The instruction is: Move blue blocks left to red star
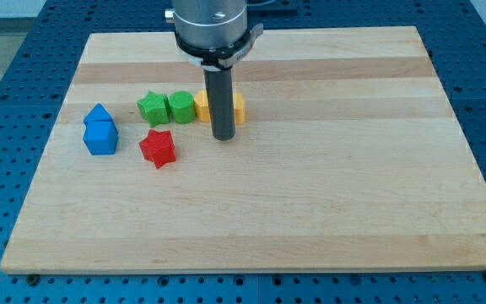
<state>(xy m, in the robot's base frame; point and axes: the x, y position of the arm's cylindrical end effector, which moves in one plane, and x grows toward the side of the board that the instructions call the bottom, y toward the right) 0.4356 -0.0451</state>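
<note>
Two blue blocks stand touching at the board's left: a blue house-shaped block (98,116) and, just below it, a blue cube (101,138). The red star (158,148) lies to their right, apart from them by a small gap. My tip (224,136) rests on the board to the right of the red star, just in front of the yellow blocks. It touches neither the star nor the blue blocks.
A row of blocks sits above the red star: a green star-like block (152,107), a green round block (180,106), and yellow blocks (238,108) partly hidden behind the rod. The wooden board (310,194) lies on a blue perforated table.
</note>
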